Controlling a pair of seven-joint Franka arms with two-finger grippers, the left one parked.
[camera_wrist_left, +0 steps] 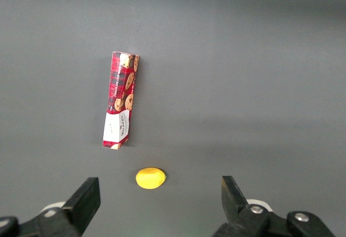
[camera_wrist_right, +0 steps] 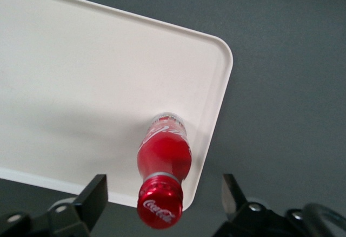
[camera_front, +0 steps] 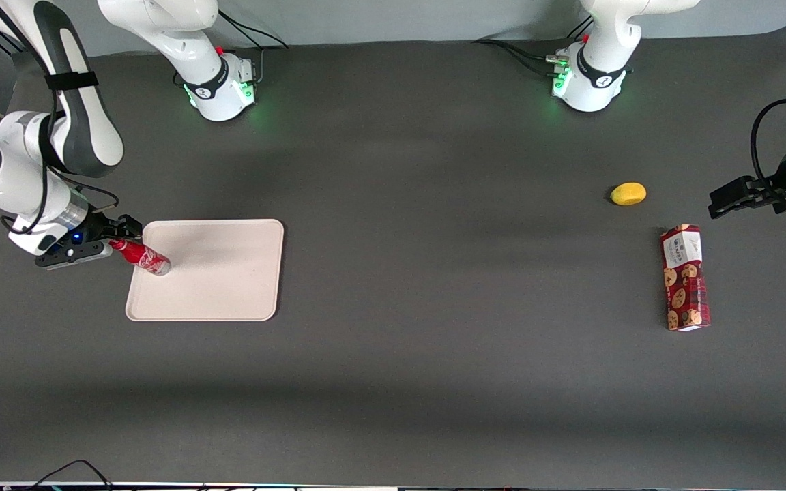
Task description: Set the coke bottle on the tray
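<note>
One coke bottle point(camera_wrist_right: 164, 164) is standing on the tray point(camera_front: 229, 286), seemingly upright, close to the tray's edge at the working arm's end. The gripper point(camera_wrist_right: 162, 194) is hovering around the cap with fingers spread, touching nothing; only the wrist view is showing that gap. One cookie box point(camera_front: 685, 277) and one yellow fruit point(camera_front: 628, 194) are lying toward the parked arm's end.

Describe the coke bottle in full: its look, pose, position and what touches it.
The coke bottle is small and red, with a red cap, white lettering and a clear base. It stands on the tray, near the rim at the working arm's end. The gripper is open, its fingers flanking the cap without touching it.
</note>
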